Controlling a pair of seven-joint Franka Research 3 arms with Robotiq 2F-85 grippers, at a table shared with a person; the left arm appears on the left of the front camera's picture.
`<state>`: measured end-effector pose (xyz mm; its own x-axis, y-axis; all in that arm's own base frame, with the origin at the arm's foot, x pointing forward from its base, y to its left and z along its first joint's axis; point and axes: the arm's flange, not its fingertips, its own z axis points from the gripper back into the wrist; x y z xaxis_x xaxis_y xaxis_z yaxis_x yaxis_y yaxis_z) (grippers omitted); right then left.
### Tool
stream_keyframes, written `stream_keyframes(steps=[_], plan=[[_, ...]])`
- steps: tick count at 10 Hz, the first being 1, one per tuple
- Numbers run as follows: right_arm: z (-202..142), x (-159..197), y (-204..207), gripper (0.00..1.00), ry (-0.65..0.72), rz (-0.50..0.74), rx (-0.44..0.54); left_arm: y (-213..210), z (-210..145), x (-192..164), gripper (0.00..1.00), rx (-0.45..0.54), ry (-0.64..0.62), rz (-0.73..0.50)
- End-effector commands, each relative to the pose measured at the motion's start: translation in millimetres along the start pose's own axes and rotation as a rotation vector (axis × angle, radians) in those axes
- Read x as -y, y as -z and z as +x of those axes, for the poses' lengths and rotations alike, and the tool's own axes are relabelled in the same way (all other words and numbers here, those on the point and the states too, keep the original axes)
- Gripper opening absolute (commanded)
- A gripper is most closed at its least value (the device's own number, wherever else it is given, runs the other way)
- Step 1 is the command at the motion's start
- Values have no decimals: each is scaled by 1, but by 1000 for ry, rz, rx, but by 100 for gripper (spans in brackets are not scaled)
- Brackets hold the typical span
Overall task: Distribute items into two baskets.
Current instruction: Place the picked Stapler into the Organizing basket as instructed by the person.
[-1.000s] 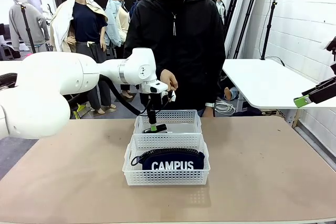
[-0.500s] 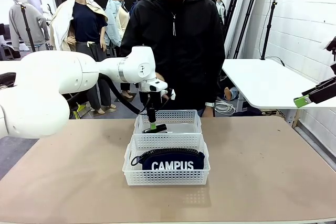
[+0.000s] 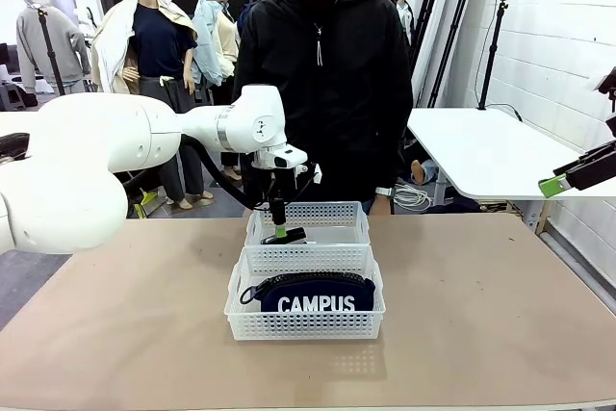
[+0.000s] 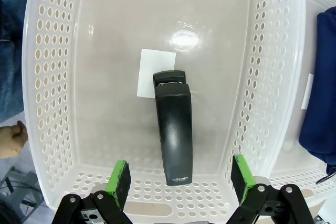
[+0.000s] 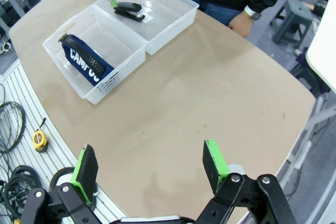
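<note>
Across the tan table [image 3: 500, 315] a person [image 3: 322, 84] in a black jacket stands at twelve o'clock. Lying flat on the floor of the far basket [image 3: 337, 211] is the black stapler [image 4: 172, 129], untouched; the left gripper [image 4: 178, 181] hangs over it with jaws spread wide, empty. Touching that basket at six o'clock, the near basket [image 3: 306, 322] holds the navy pouch [image 3: 318, 297]. Off at three o'clock, the right gripper [image 5: 149, 166] is spread wide too, holding nothing.

The left gripper [image 3: 278, 226] has opened fully above the stapler [image 3: 290, 236]. The person's raised hand has dropped behind the arm.
</note>
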<state>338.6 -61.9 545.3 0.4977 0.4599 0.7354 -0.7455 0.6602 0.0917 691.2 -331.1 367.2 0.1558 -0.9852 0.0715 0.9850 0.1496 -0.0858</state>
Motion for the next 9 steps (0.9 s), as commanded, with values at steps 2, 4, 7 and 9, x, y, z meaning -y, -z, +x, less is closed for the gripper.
stream_keyframes(steps=[2,4,7,9], plan=[[0,0,1,100,10,12,13,-1,1,-1,100,4,-1,8],[0,0,1,100,10,12,13,-1,1,-1,100,4,-1,8],[0,0,1,100,10,12,13,-1,1,-1,100,4,-1,8],[0,0,1,100,10,12,13,0,0,0,100,0,0,0]])
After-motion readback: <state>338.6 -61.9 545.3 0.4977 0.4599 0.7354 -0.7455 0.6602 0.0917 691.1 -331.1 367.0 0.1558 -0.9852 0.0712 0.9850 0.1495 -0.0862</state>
